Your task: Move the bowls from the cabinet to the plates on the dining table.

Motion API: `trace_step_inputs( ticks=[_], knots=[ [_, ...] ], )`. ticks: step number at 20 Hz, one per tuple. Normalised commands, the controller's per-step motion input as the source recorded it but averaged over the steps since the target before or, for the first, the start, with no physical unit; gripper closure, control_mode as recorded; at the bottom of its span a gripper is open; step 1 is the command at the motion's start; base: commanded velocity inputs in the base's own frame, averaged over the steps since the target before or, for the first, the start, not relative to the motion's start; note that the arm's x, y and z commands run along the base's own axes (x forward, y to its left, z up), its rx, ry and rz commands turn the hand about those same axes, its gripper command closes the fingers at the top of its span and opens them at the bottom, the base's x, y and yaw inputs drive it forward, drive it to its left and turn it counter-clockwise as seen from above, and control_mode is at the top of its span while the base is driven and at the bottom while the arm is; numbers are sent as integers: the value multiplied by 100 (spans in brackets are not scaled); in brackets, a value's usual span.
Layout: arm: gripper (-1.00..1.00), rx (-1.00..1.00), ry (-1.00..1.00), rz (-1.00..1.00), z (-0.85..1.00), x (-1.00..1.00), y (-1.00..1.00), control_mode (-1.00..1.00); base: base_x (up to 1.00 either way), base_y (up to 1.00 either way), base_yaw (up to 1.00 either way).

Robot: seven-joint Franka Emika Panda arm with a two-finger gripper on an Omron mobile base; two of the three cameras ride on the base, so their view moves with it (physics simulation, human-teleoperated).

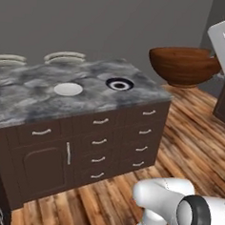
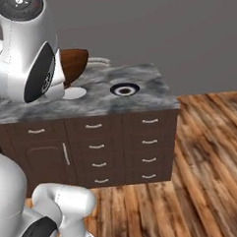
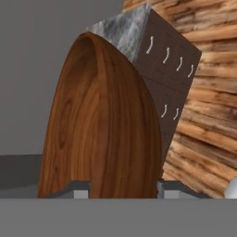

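A glossy reddish-brown wooden bowl [image 1: 185, 66] hangs in the air, off the right end of the dining table [image 1: 34, 98] and above its top. My gripper [image 3: 122, 187] is shut on the bowl [image 3: 102, 129], whose rim stands between the two finger tips. In the right base view my arm hides most of the bowl [image 2: 73, 63]. On the marble top lie a white plate [image 1: 68, 89] and, to its right, a dark navy plate [image 1: 119, 84] with a white ring. The navy plate [image 2: 124, 89] lies bare, and the white plate [image 2: 76, 93] is bare too. The cabinet is out of view.
Two chair backs [image 1: 64, 57] rise behind the table's far edge. Dark drawers with silver handles [image 1: 98, 142] fill the table's front. Wooden floor [image 1: 194, 135] stretches to the right of the table. My arm's elbow [image 2: 25, 46] blocks the left of the right base view.
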Motion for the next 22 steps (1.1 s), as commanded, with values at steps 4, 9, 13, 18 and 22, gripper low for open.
trace_step_inputs(
  ticks=[4, 9, 13, 18, 22],
  knots=[
    [100, 0, 0, 0, 0, 0, 0, 100, 100, 22, 7],
    [100, 0, 0, 0, 0, 0, 0, 100, 100, 12, 8],
    [100, 0, 0, 0, 0, 0, 0, 100, 100, 20, 7],
    [100, 0, 0, 0, 0, 0, 0, 100, 100, 13, 6],
    [100, 0, 0, 0, 0, 0, 0, 100, 100, 31, 4]
  ],
)
